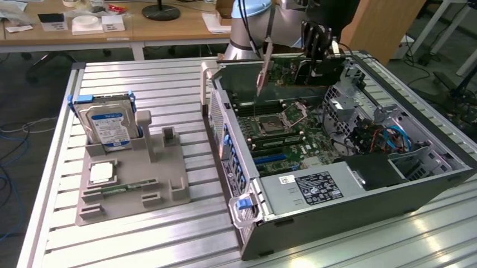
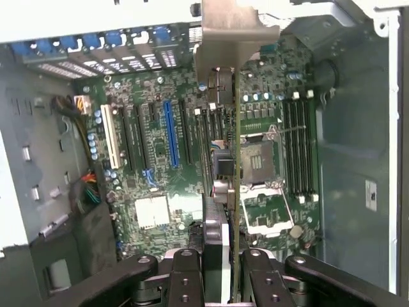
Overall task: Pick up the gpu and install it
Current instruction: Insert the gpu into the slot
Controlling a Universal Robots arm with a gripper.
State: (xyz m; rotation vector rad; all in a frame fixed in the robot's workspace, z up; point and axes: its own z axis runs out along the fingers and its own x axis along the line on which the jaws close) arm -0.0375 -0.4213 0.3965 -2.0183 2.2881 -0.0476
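Gpu (image 2: 236, 192) apparently clamped edge-on in end effector (image 2: 223, 272), above motherboard (image 2: 160, 166).

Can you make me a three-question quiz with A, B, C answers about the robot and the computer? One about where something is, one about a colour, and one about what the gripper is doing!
1. Where is the gpu?
A. On the grey stand
B. Held above the open computer case
C. On the floor

2. What colour is the longest card slot on the motherboard?
A. Blue
B. Red
C. Yellow

3. What is the gripper doing?
A. Hanging open with nothing in it
B. Shut on the hard drive
C. Shut on the gpu

Answers:
1 B, the card hangs edge-on over the case interior.
2 A, the wrist view shows one long blue slot.
3 C, the card's edge sits between the fingers.
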